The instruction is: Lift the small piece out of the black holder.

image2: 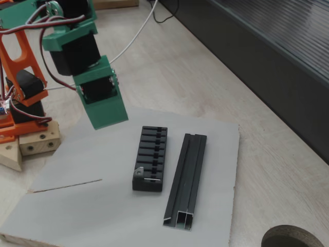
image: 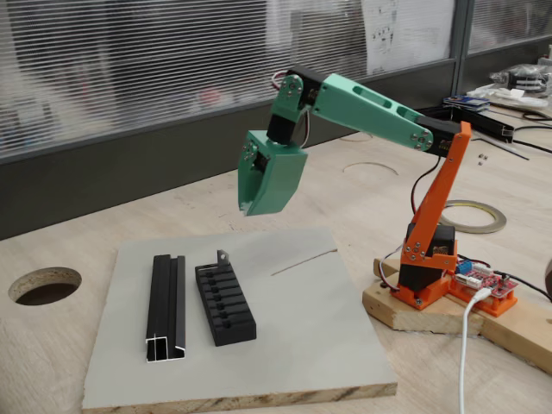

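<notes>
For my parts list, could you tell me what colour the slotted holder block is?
Black, clearest in this fixed view: slotted holder block.

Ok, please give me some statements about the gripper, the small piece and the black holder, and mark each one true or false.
1. The small piece sits at one end of the black holder. True.
2. The gripper is holding the small piece. False: it hangs in the air above the board, apart from the piece.
3. A longer black rail lies beside the holder. True.
4. The holder lies on bare wood. False: it rests on a grey board.
5. A thin rod lies on the board. True.
</notes>
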